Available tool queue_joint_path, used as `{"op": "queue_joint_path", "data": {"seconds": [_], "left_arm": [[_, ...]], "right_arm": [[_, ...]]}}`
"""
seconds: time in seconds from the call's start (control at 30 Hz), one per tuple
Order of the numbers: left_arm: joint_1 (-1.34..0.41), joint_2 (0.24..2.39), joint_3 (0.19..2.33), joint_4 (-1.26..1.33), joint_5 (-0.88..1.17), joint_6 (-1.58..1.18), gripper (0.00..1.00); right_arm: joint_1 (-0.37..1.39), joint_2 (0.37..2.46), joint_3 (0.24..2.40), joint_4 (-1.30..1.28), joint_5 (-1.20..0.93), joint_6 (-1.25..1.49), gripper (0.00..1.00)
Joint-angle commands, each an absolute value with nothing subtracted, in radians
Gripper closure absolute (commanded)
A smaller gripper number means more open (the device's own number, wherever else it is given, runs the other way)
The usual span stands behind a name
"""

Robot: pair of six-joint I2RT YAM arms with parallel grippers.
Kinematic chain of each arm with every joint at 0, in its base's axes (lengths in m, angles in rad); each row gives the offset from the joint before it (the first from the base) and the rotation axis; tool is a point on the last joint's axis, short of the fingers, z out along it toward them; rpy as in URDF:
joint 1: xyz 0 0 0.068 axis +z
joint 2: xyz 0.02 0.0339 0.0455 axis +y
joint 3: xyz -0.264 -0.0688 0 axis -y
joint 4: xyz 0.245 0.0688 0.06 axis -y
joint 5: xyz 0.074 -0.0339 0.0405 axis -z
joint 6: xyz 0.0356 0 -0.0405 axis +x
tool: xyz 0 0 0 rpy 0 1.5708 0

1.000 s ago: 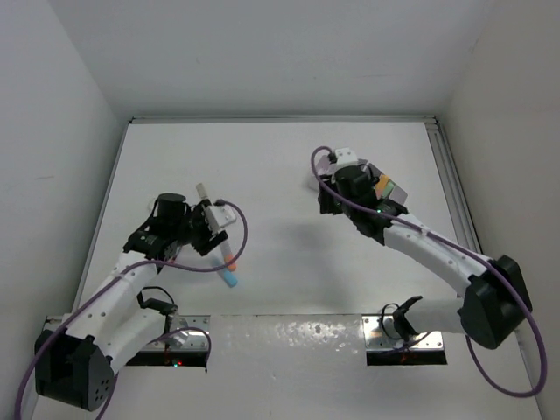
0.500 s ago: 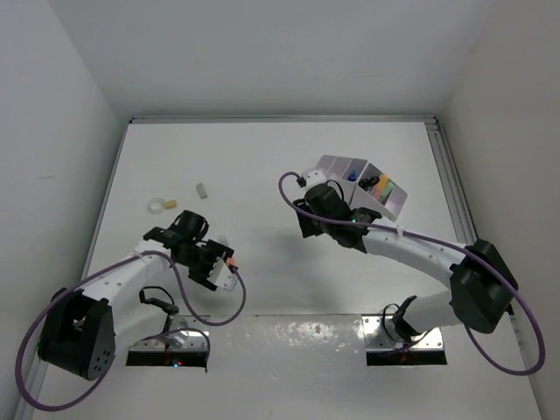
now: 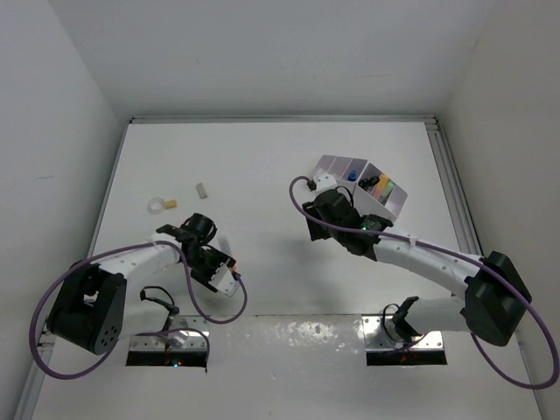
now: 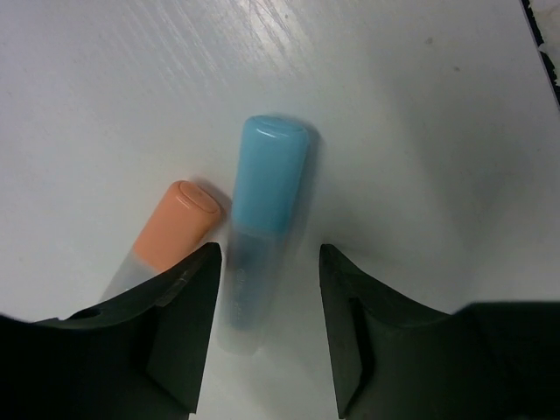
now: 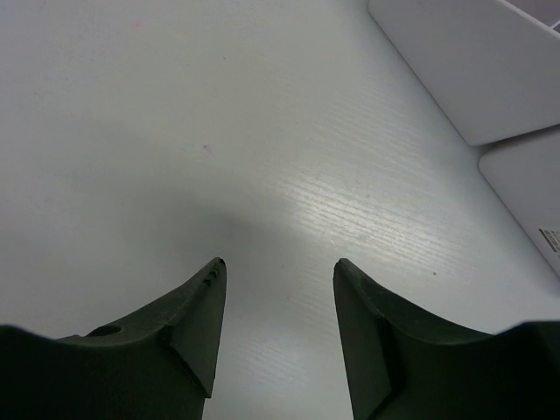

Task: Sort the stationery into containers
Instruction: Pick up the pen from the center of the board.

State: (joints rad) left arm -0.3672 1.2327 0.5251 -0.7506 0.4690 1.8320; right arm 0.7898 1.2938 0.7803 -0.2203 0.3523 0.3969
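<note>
The white bench (image 3: 262, 157) carries little. Far right on it stands the white desk organizer of joined slanted boxes with pale lilac insides (image 3: 332, 164), some coloured pieces already in its compartments. The right claw (image 5: 278, 267) hangs just beside its near wall, jaws spread over bare bench and holding nothing, probably parked clear while the other arm works.

The left claw (image 4: 268, 262) is low at the near left, spread astride a short clear marker with a blue cap (image 4: 271, 166) lying flat. One jaw sits wedged between it and a neighbouring orange-capped marker (image 4: 179, 223), likely to single out the blue one. A gap shows at the other jaw, so nothing is pinched yet.

A small pale ring (image 3: 158, 206) and a tiny greyish block (image 3: 201, 189) lie farther back left, well apart from the organizer.
</note>
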Motion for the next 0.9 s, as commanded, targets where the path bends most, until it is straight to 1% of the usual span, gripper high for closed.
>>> {"op": "queue_joint_path", "data": {"seconds": [0.0, 0.13, 0.27, 0.43, 0.47, 0.53, 0.6, 0.73, 0.83, 0.87], "left_arm": [[-0.377, 1.250, 0.511, -0.752, 0.457, 1.890, 0.54], [-0.383, 1.296, 0.525, -0.770, 0.439, 1.911, 0.57], [-0.387, 1.318, 0.545, -0.802, 0.431, 1.908, 0.72], [-0.387, 1.321, 0.522, -0.857, 0.364, 1.947, 0.84], [-0.382, 1.321, 0.525, -0.861, 0.373, 1.928, 0.91], [-0.368, 1.296, 0.535, -0.894, 0.406, 1.908, 1.00], [-0.354, 1.275, 0.551, -0.906, 0.436, 1.895, 1.00], [-0.313, 1.203, 0.655, -0.989, 0.538, 1.787, 1.00], [-0.267, 1.140, 0.799, -0.965, 0.690, 1.620, 1.00], [-0.252, 1.125, 0.817, -0.939, 0.777, 1.474, 1.00]], "right_arm": [[0.798, 1.255, 0.769, -0.215, 0.385, 0.410, 0.48], [0.798, 1.239, 0.759, -0.216, 0.399, 0.411, 0.49], [0.798, 1.230, 0.759, -0.221, 0.406, 0.408, 0.48], [0.798, 1.215, 0.752, -0.225, 0.423, 0.403, 0.48], [0.799, 1.210, 0.752, -0.225, 0.428, 0.402, 0.48], [0.798, 1.203, 0.753, -0.225, 0.431, 0.400, 0.48], [0.798, 1.200, 0.755, -0.225, 0.425, 0.402, 0.48], [0.799, 1.195, 0.790, -0.235, 0.400, 0.428, 0.48], [0.799, 1.175, 0.837, -0.233, 0.373, 0.480, 0.48], [0.799, 1.170, 0.848, -0.229, 0.361, 0.495, 0.47]]}}
